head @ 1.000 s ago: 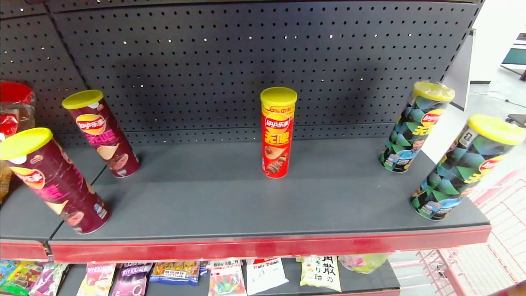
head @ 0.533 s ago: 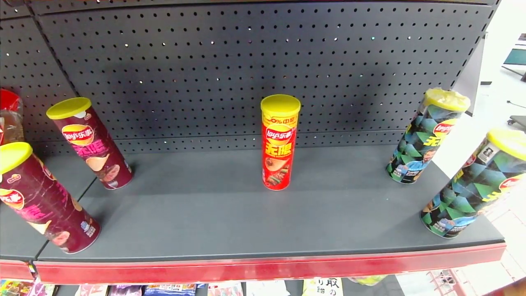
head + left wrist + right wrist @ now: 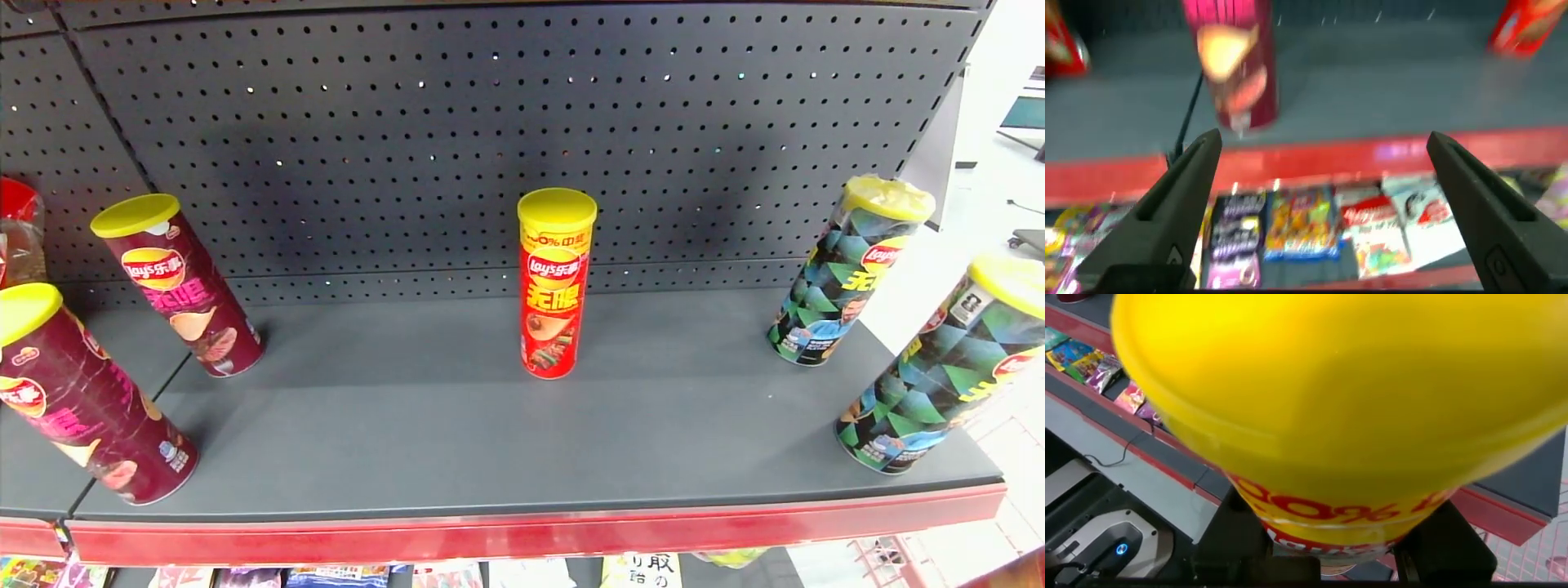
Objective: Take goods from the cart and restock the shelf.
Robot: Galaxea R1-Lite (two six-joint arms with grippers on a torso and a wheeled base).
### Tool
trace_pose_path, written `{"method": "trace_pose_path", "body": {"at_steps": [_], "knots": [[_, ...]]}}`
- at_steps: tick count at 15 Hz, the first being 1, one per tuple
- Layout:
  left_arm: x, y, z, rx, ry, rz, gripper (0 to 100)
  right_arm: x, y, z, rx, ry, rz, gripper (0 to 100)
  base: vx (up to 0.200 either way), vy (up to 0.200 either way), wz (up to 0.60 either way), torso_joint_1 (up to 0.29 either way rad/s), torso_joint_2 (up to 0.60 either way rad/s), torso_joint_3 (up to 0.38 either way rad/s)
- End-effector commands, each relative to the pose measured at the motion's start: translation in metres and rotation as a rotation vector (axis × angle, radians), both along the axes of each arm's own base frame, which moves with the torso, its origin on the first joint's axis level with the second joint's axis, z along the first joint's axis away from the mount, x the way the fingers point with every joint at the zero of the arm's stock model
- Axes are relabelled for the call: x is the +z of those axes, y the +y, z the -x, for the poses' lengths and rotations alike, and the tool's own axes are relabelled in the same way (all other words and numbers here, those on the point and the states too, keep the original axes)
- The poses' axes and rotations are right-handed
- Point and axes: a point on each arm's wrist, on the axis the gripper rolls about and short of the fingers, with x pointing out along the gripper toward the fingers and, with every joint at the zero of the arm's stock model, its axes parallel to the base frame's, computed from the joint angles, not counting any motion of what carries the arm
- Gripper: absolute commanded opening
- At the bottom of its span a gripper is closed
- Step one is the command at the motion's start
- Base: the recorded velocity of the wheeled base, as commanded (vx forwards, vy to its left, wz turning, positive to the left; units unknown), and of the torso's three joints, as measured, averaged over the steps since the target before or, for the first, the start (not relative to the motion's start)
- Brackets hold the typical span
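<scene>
Shelf edge (image 3: 1315, 155) faces spread left jaws; right jaws clamp a can (image 3: 1323, 416).

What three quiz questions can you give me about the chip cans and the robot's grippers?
1. True or false: the red can stands at the shelf's left end.
2. How many cans stand on that shelf?
3. The right gripper grips: A nothing; B a yellow-lidded can; C a bottle.
Key: 1 false; 2 five; 3 B.
</scene>
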Motion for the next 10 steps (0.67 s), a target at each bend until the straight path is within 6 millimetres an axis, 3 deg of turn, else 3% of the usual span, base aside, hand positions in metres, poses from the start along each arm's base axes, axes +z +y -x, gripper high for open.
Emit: {"method": "trace_pose_path", "body": {"at_steps": [1,2,3,6,10], "knots": [[0.096,-0.002,-0.022,-0.115,0.022,0.093,100,0.005,0.003,-0.008,0.012,0.024,0.005,0,0.0,0.0,0.0,0.0,0.0,0.0],[0.112,-0.004,-0.03,-0.214,0.039,0.109,100,0.005,0.003,-0.01,0.025,0.028,0.003,0,0.0,0.0,0.0,0.0,0.0,0.0],[0.116,-0.01,-0.048,-0.393,0.119,0.078,100,0.008,0.006,-0.016,0.037,0.035,0.002,0,0.0,0.0,0.0,0.0,0.0,0.0],[0.119,-0.03,-0.104,-0.657,0.261,-0.016,100,0.011,0.008,-0.024,0.037,0.03,0.001,0,0.0,0.0,0.0,0.0,0.0,0.0],[0.122,-0.072,-0.184,-0.825,0.244,-0.08,100,0.014,0.009,-0.026,0.034,0.03,0.001,0,0.0,0.0,0.0,0.0,0.0,0.0]]}}
